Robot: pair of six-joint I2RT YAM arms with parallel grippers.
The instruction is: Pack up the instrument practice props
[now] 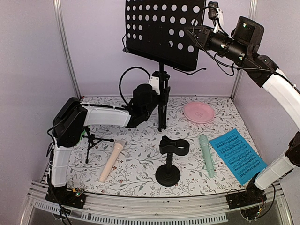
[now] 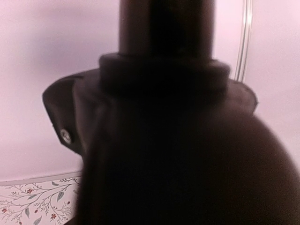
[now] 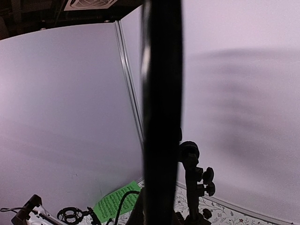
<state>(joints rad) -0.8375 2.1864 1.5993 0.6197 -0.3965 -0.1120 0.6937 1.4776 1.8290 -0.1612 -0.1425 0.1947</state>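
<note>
Music stand stands upright at the back of the desk; right jaws pinch its tray's right edge, left jaws at its pole, grip impossible to tell

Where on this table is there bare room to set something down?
Bare cloth lies between the beige microphone and the black mic holder, and between the music stand pole and pink plate. It is crowded around the left arm and small tripod.
</note>
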